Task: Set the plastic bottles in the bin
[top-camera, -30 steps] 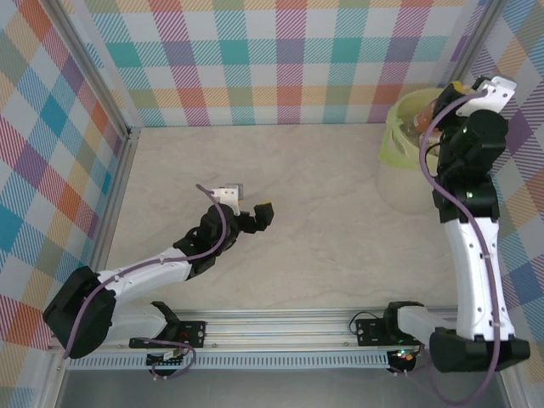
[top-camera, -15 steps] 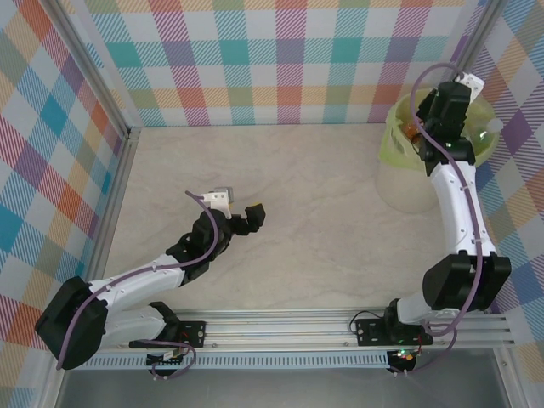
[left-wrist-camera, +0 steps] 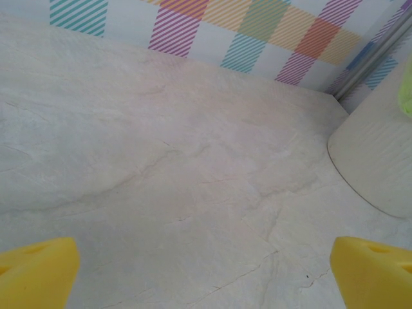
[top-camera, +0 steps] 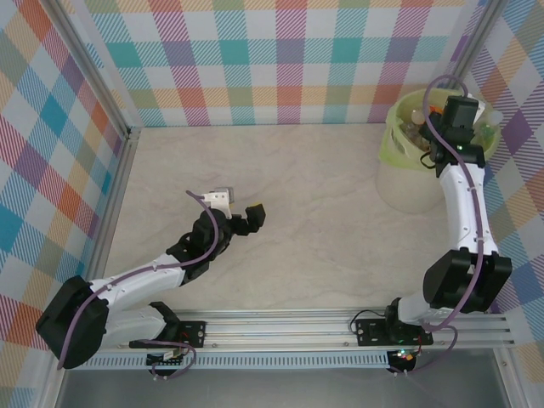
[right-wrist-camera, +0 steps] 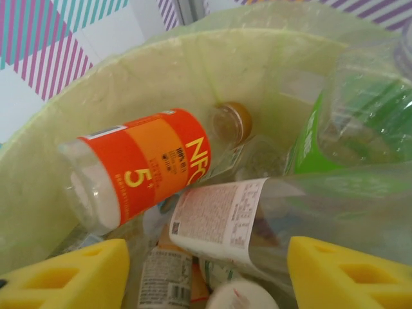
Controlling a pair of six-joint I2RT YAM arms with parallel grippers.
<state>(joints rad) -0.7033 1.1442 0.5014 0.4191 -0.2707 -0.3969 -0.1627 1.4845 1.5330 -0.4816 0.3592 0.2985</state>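
My right gripper [right-wrist-camera: 206,273]: yellow pads [right-wrist-camera: 67,277] stand well apart with nothing between them; I hold no bottle.
Right gripper, top view [top-camera: 457,112]: it hangs over the mouth of the bin [top-camera: 404,183], at the table's far right corner.
Bin interior [right-wrist-camera: 129,77]: pale wall lined with a lime-green bag; several plastic bottles lie heaped inside.
Orange-labelled bottle [right-wrist-camera: 141,164]: it lies on its side on top of the heap, brown cap [right-wrist-camera: 232,123] toward the far wall of the bin.
White-labelled bottle [right-wrist-camera: 219,219]: just below the orange one, touching it.
Green-labelled bottle [right-wrist-camera: 315,138]: to the right, against the bag.
My left gripper [left-wrist-camera: 206,273]: fingers spread wide and holding nothing, above bare table [left-wrist-camera: 161,161].
Left gripper, top view [top-camera: 240,206]: near the middle of the table [top-camera: 323,212], well apart from the bin.
Bin, left wrist view [left-wrist-camera: 376,154]: its pale wall stands at the right edge.
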